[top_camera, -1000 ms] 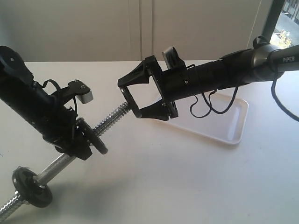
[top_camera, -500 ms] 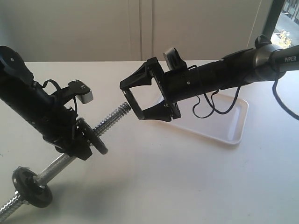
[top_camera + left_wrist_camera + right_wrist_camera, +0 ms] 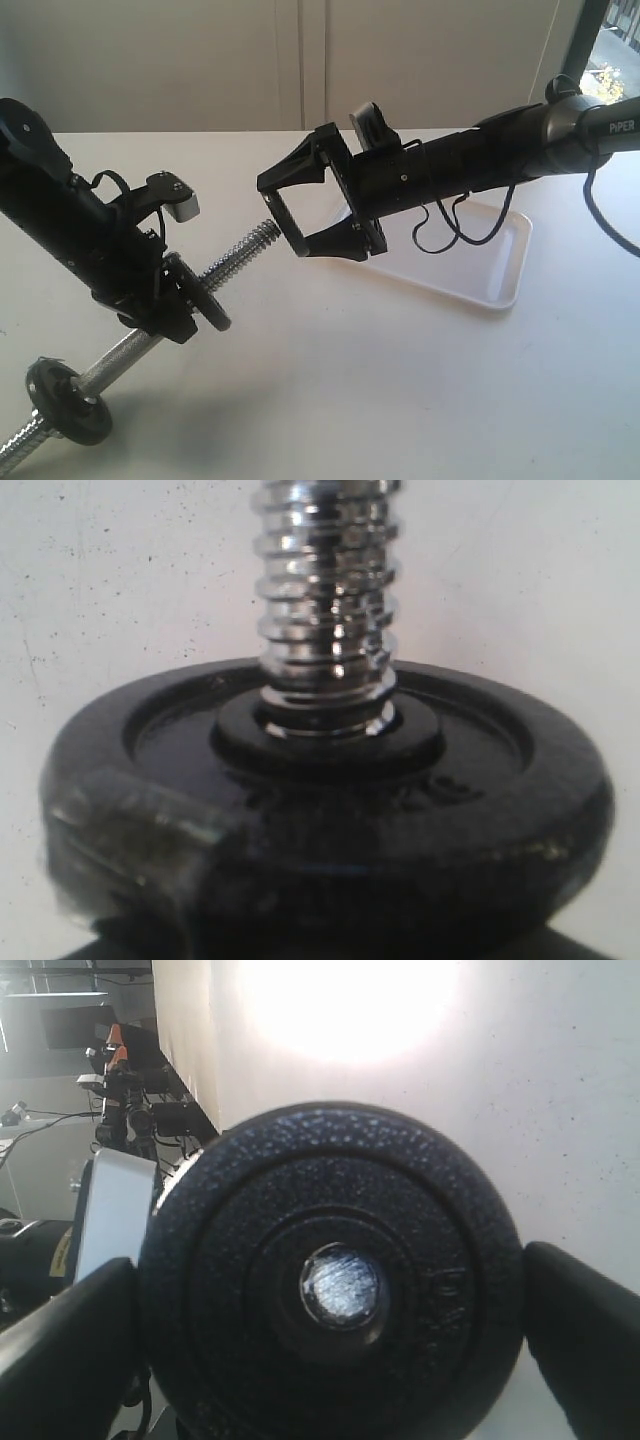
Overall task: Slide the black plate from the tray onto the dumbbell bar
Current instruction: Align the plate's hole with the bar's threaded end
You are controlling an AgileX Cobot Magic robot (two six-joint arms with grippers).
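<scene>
Left side of the outside view: left gripper (image 3: 178, 303) clamped tight on the dumbbell bar (image 3: 235, 255), right at the upper disc (image 3: 207, 297) threaded on it. Bar held up off the white table (image 3: 400, 400) at a slant, low end at the bottom left corner, high end near the middle of the frame. Lower disc (image 3: 68, 400) near the low end, down in the bottom left. Shiny screw thread at the high end, bare, pointing up and to the right.

Middle of the outside view: right gripper (image 3: 281, 212) squeezed on the black plate (image 3: 287, 225), one finger on each side of its rim. Plate up in the air, seen from its thin edge, right at the tip of the bar. Touching or not, hard to tell from here. Not yet slid down the thread.

Right wrist view: plate filling the middle of the frame, round face toward the camera, black fingers (image 3: 70, 1350) at the left and right edges. Through the round hole in the middle, a bit of silver: the end of the bar, lined up with the hole.

Left wrist view: thick silver thread going up from the hole of the upper disc to the top of the frame, disc across the lower half.

Right of the middle in the outside view: the tray (image 3: 495, 270), white, flat on the table, partly behind the right arm (image 3: 480, 150), well apart from the plate.
</scene>
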